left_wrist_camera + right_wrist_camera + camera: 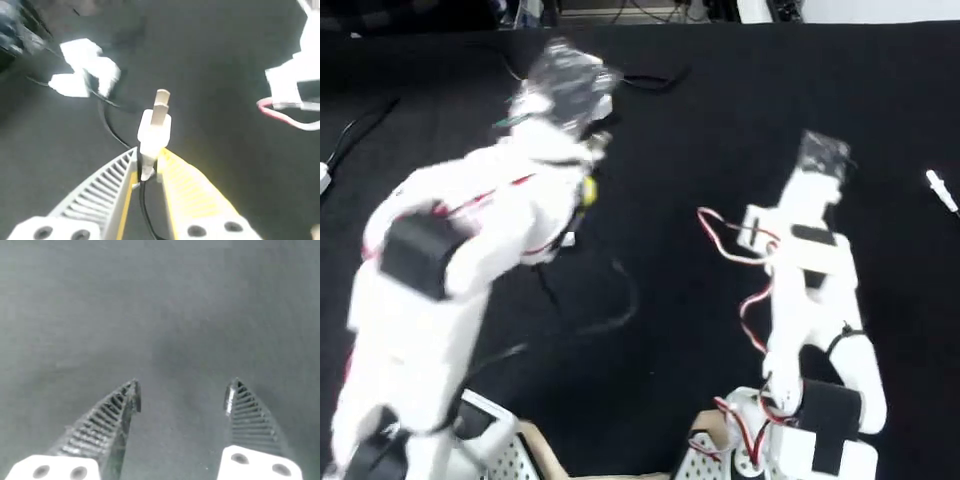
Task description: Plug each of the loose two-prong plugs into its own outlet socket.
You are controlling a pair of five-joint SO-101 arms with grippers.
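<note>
Black table point(720, 120) with loose cable point(632, 300)

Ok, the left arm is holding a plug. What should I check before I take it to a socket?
1. Grip: the left pincer is shut on the white two-prong plug: ok.
2. Prongs are clear and point away from the pincer: ok.
3. Cord runs back between the fingers; whether it has slack: cannot tell.
4. Target socket: the blurred white object ahead may be it: cannot tell.
5. Right pincer is open and empty over the black table, away from the plug: ok.
</note>
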